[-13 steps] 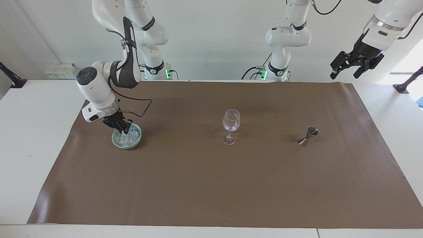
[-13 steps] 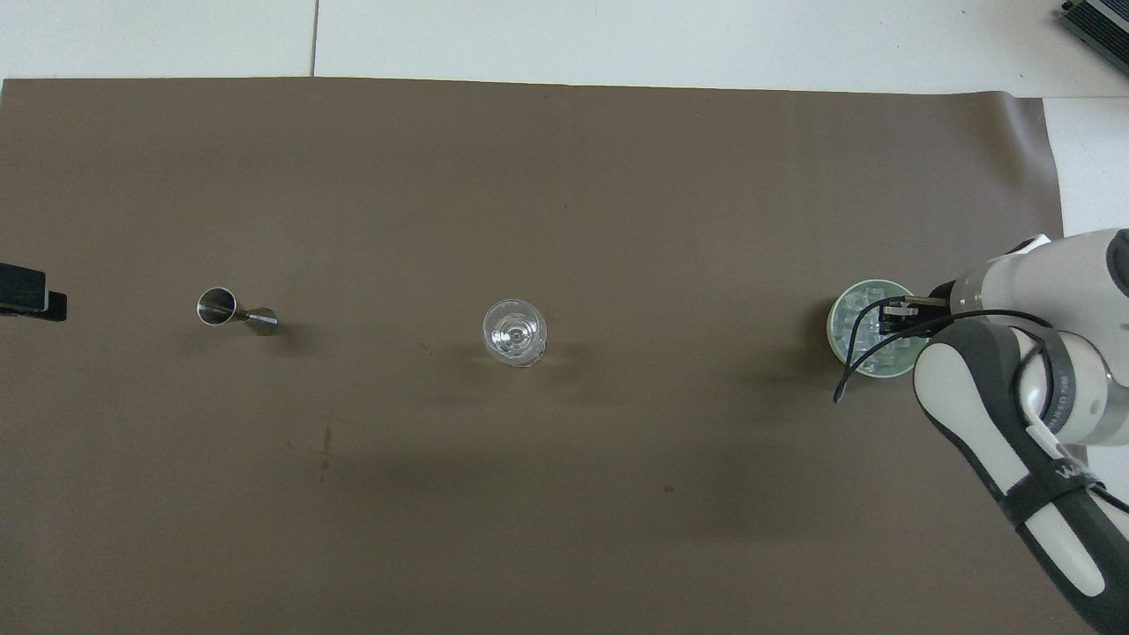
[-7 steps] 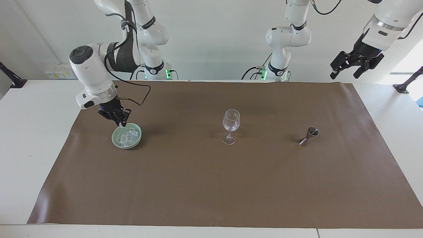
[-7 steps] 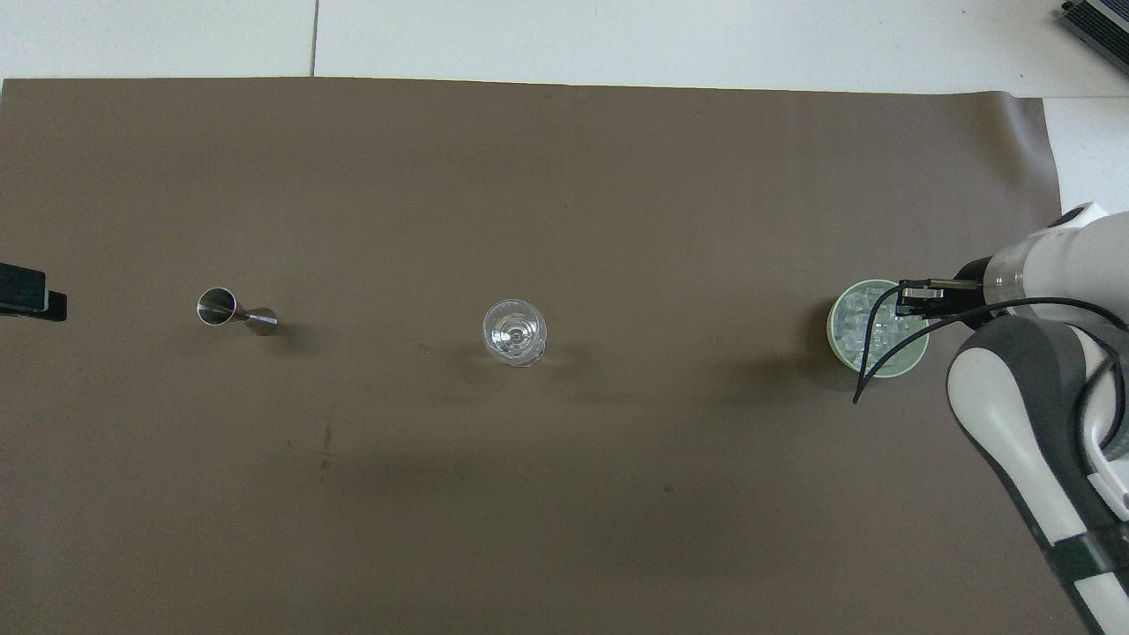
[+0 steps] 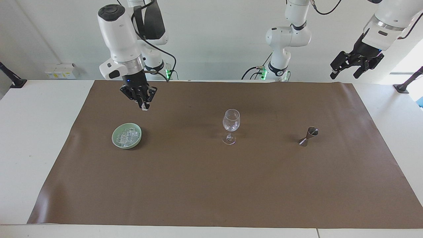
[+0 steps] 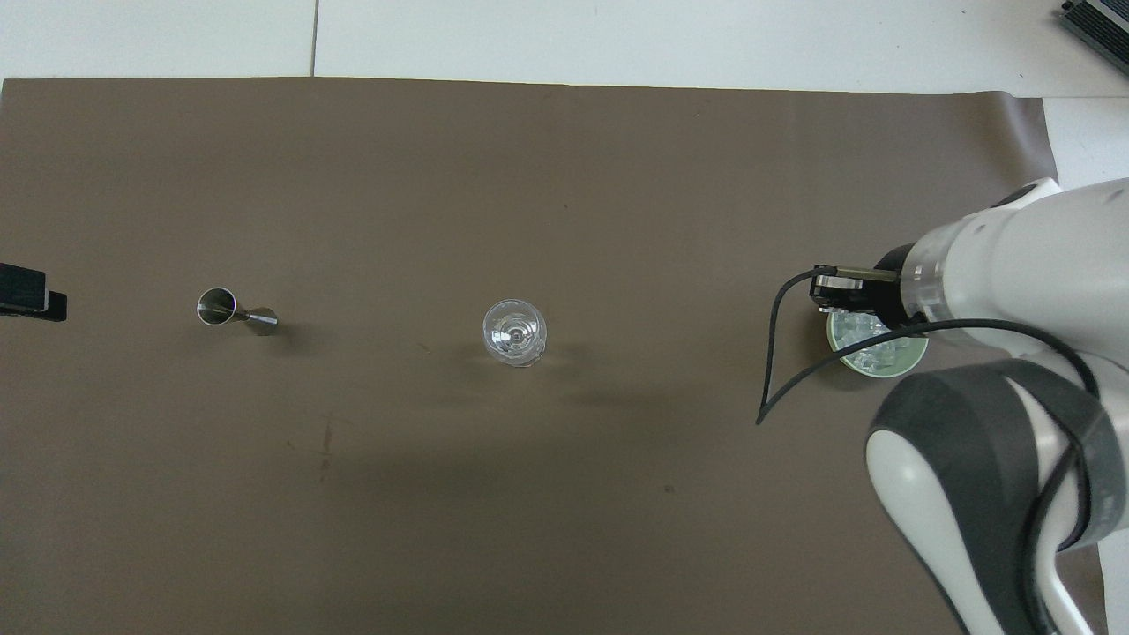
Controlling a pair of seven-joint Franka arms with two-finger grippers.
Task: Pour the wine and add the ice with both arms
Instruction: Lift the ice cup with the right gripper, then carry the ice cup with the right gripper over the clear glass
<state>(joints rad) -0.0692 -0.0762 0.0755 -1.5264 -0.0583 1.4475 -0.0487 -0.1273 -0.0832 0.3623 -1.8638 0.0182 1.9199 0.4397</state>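
Note:
A green bowl (image 5: 126, 136) (image 6: 882, 357) holding the ice (image 5: 127, 136) sits on the brown mat at the right arm's end. My right gripper (image 5: 144, 107) (image 6: 822, 292) hangs high over the bowl's rim on the glass's side, shut on a small pale ice cube at its tips. A clear, empty-looking wine glass (image 5: 231, 125) (image 6: 514, 332) stands upright mid-mat. No wine shows in either view. My left gripper (image 5: 344, 75) (image 6: 31, 298) waits open, raised off the mat's end near its own base.
A small steel jigger (image 5: 308, 136) (image 6: 234, 310) stands on the mat (image 5: 211, 185) between the glass and the left arm's end. The right arm's black cable loops down beside the bowl in the overhead view. White table surrounds the mat.
My right gripper has risen out of the bowl's ice, shut, and swung up and toward the wine glass. The left arm has not moved.

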